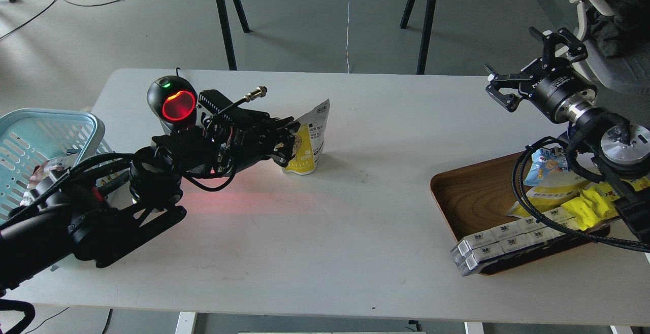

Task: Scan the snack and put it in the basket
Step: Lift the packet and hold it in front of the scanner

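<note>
The snack (311, 138), a yellow-and-white pouch, stands nearly upright on the white table (325, 222) just right of the scanner. My left gripper (289, 143) is shut on the pouch's left edge, its fingers partly hidden behind it. The light blue basket (35, 128) sits at the table's far left, behind my left arm. My right gripper (518, 65) is open and empty, raised above the table's far right edge.
A black barcode scanner (172, 104) with a glowing red window stands left of the pouch. A brown wooden tray (469, 197) at the right holds yellow wrappers, a blue packet and white boxes (500, 245). Table legs and cables lie beyond the far edge.
</note>
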### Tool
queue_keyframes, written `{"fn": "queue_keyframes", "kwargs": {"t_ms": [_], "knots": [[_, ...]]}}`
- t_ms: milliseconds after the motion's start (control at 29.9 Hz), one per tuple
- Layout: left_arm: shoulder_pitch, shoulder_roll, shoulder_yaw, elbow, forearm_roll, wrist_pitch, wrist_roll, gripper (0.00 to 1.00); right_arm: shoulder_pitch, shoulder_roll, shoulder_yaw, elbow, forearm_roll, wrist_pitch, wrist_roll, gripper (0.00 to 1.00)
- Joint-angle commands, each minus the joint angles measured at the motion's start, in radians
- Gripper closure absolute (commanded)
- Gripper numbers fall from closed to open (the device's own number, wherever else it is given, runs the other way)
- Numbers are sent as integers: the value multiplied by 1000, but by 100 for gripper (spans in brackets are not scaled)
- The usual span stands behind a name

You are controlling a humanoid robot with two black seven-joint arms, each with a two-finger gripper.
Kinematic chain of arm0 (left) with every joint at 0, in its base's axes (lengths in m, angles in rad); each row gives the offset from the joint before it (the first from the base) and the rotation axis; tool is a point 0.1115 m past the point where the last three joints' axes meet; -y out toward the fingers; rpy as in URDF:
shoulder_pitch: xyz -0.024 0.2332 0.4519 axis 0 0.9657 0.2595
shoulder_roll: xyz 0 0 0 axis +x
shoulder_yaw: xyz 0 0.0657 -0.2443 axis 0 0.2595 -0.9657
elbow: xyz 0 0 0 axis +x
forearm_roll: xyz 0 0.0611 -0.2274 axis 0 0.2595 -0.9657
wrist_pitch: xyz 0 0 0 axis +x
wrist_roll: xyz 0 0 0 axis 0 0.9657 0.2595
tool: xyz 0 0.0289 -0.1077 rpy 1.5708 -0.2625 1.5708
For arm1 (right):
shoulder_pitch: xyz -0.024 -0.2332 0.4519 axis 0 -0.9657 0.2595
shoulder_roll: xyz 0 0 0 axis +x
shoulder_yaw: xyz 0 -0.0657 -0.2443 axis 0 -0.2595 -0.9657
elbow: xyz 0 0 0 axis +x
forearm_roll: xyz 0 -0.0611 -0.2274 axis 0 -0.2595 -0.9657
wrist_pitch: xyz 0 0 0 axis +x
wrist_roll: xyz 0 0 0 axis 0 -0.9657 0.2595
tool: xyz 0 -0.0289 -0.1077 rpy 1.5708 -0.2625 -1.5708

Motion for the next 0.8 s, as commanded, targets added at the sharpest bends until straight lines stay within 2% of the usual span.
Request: {"fn": "queue_keyframes", "kwargs": {"t_ms": [0,368,501,769], "knots": [[4,0,1,-2,0,14,5,100,0,0,0,0,0,0,0,3],[10,25,-11,-25,0,91,5,100,5,0,0,0,0,0,0,3],[-2,83,-20,-75,0,88,5,100,8,0,0,0,0,-1,0,3],[4,256,-56,-256,0,82,-9,100,12,0,0,2,0,-5,-2,3]]}}
